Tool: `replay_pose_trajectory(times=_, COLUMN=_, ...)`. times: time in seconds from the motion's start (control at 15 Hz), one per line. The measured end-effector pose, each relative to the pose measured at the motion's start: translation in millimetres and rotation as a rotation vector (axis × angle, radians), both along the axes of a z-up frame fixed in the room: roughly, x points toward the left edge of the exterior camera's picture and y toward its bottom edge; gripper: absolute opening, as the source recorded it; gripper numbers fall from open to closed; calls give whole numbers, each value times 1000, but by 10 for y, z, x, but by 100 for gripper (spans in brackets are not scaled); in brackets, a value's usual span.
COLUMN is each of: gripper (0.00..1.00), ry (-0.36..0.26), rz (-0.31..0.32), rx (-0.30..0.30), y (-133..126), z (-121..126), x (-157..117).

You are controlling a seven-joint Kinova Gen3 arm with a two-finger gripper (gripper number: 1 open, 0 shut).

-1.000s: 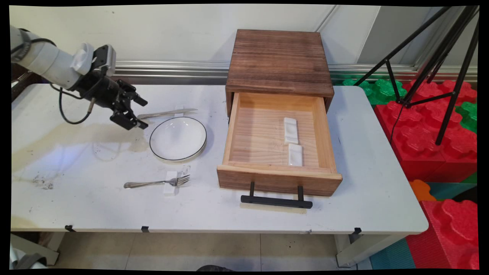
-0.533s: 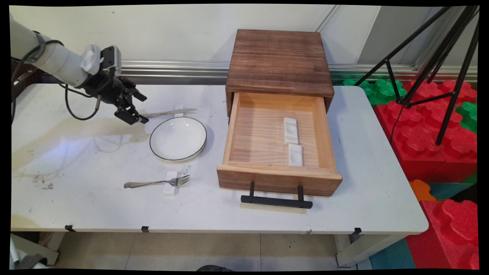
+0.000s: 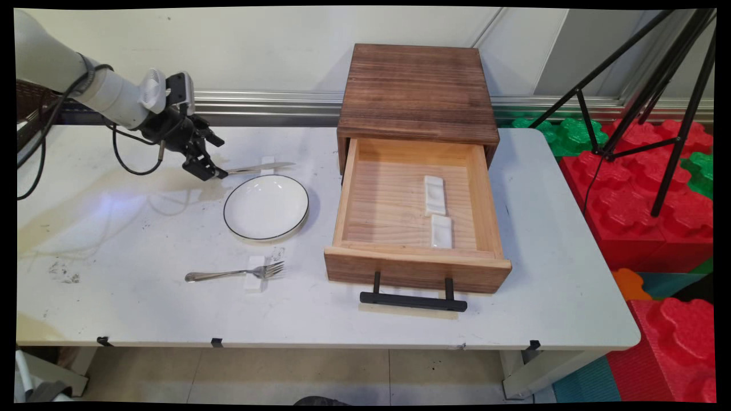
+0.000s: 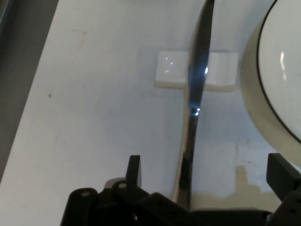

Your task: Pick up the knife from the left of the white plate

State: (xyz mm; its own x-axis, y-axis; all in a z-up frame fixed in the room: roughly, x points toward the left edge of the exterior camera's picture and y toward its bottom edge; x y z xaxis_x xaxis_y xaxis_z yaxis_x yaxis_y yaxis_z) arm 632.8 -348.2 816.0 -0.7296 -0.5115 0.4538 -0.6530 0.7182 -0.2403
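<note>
My gripper (image 3: 213, 157) stands open at the back left of the table, over the handle end of a silver knife (image 3: 260, 168). The knife lies with its blade on a small white rest (image 3: 267, 162), just behind a white plate (image 3: 266, 206) with a dark rim. In the hand view the knife (image 4: 196, 89) runs up the middle from between my two fingers (image 4: 134, 168), crossing the white rest (image 4: 170, 70). The handle sits nearer the left finger and neither finger touches it. The plate (image 4: 280, 75) curves in at the right.
A fork (image 3: 234, 273) lies on a second white rest (image 3: 254, 281) near the front. To the right a wooden box (image 3: 417, 91) has its drawer (image 3: 417, 268) pulled out, with two white rests (image 3: 435, 195) inside. A black tripod (image 3: 645, 85) and foam blocks (image 3: 645, 188) stand beyond the table's right edge.
My gripper has moved down, right and towards the wall, closer to the knife's handle end. Nothing on the table has shifted.
</note>
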Motion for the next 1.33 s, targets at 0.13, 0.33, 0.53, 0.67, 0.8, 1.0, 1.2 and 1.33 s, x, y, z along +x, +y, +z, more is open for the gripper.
replay_pose_trajectory(times=0.13, gripper=100, ry=-8, rz=-9, rx=2, y=-52, z=-50, x=18)
replay_pose_trajectory(times=0.33, gripper=100, ry=-17, rz=-33, rx=6, y=-123, z=-119, x=25)
replay_pose_trajectory(times=0.53, gripper=100, ry=-20, rz=-64, rx=4, y=-193, z=-181, x=21)
replay_pose_trajectory(times=0.67, gripper=100, ry=-18, rz=-81, rx=3, y=-241, z=-217, x=15)
replay_pose_trajectory(times=0.8, gripper=100, ry=-16, rz=-92, rx=3, y=-278, z=-248, x=14)
replay_pose_trajectory(times=1.0, gripper=100, ry=-14, rz=-104, rx=5, y=-323, z=-286, x=11)
replay_pose_trajectory(times=1.2, gripper=100, ry=-12, rz=-112, rx=9, y=-351, z=-318, x=11)
replay_pose_trajectory(times=1.33, gripper=100, ry=-11, rz=-115, rx=10, y=-368, z=-336, x=9)
